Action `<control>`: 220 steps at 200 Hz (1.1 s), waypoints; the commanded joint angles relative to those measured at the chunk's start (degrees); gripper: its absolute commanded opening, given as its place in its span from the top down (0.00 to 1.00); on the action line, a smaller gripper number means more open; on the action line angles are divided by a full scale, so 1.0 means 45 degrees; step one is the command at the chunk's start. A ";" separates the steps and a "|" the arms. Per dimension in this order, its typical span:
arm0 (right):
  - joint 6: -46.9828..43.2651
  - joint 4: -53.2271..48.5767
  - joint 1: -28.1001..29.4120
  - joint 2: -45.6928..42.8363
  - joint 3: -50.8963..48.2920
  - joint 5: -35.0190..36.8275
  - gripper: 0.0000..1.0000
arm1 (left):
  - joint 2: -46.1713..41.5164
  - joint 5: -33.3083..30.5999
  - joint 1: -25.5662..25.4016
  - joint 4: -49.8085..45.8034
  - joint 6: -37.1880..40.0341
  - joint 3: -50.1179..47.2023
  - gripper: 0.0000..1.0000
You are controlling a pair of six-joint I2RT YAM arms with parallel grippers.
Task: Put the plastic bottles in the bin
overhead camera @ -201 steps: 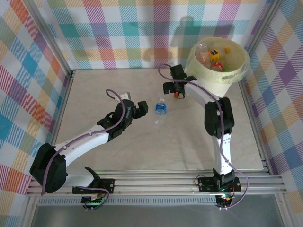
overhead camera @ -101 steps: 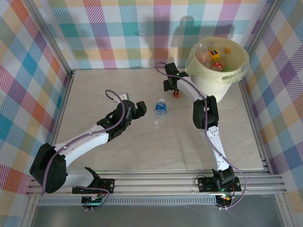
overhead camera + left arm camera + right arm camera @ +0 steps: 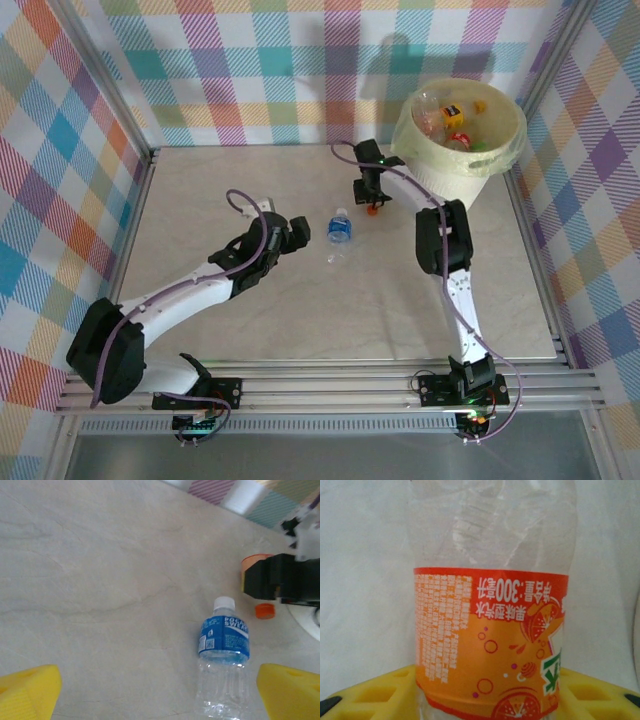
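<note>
The right hand was clamped on a clear, partly crumpled plastic bottle with an orange label. Its yellow pads pressed the label band from both sides. In the top view this bottle hung low over the pale marbled bench, just beside the large round cream-white bin lined with a pale yellow bag. Whether its orange cap touched the bench I could not tell. Several plastic bottles already lay inside the bin.

One more, a clear plastic bottle with a blue label and white cap, lay on its side on the bench between the two arms, cap toward the far wall. The left hand hovered near it with its fingers spread wide apart and nothing between them. The bottle sat toward the right finger rather than centred.

Both bottles looked empty, so I judged them very light, thin-walled and springy. A hard squeeze would dent the clear body, and the smooth round plastic could roll or squirt out of a glancing pinch. The labelled band looked the stiffest and least slippery place to hold. For the blue-labelled bottle, I would centre the fingers across that band, square to its length, before closing
</note>
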 commanded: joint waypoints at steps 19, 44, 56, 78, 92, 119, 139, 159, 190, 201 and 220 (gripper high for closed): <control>-0.1431 0.2248 0.0215 -0.4771 -0.2977 -0.2837 0.54 | 0.1024 0.1372 -0.0062 0.0248 0.0356 0.0707 0.00; -0.2072 0.2554 0.0197 -0.7077 -0.4371 -0.4297 0.54 | 0.1568 0.2137 -0.0118 0.0435 0.0515 0.1041 0.00; -0.2146 0.2162 0.0101 -0.7926 -0.4453 -0.4617 0.54 | 0.1867 0.2365 -0.0185 0.0418 0.0571 0.1246 0.00; -0.2063 0.1473 -0.0356 -0.9177 -0.4244 -0.4814 0.54 | 0.2315 0.2512 -0.0336 0.0371 0.0591 0.1565 0.00; -0.1853 0.1171 -0.0891 -0.9821 -0.4103 -0.5012 0.54 | 0.2547 0.2529 -0.0447 0.0412 0.0630 0.1701 0.00; -0.1176 0.1198 -0.2312 -1.0799 -0.3995 -0.5713 0.53 | 0.2961 0.2500 -0.0574 0.0317 0.0650 0.1986 0.00; -0.0614 0.1179 -0.3480 -1.1005 -0.3759 -0.5837 0.53 | 0.3188 0.2399 -0.0686 0.0257 0.0621 0.2124 0.00; -0.0089 0.0864 -0.4562 -1.0741 -0.3115 -0.5386 0.53 | 0.3361 0.2289 -0.0781 0.0189 0.0594 0.2243 0.00; 0.1105 -0.0056 -0.5851 -0.9418 -0.1277 -0.4380 0.48 | 0.3730 0.2203 -0.0827 -0.0071 0.0646 0.2491 0.00; 0.1661 -0.0312 -0.6148 -0.8811 -0.0621 -0.4136 0.44 | 0.3805 0.2154 -0.0826 -0.0094 0.0627 0.2516 0.00; 0.2469 -0.0664 -0.6328 -0.7803 0.0485 -0.3674 0.38 | 0.3872 0.2085 -0.0848 -0.0108 0.0619 0.2540 0.00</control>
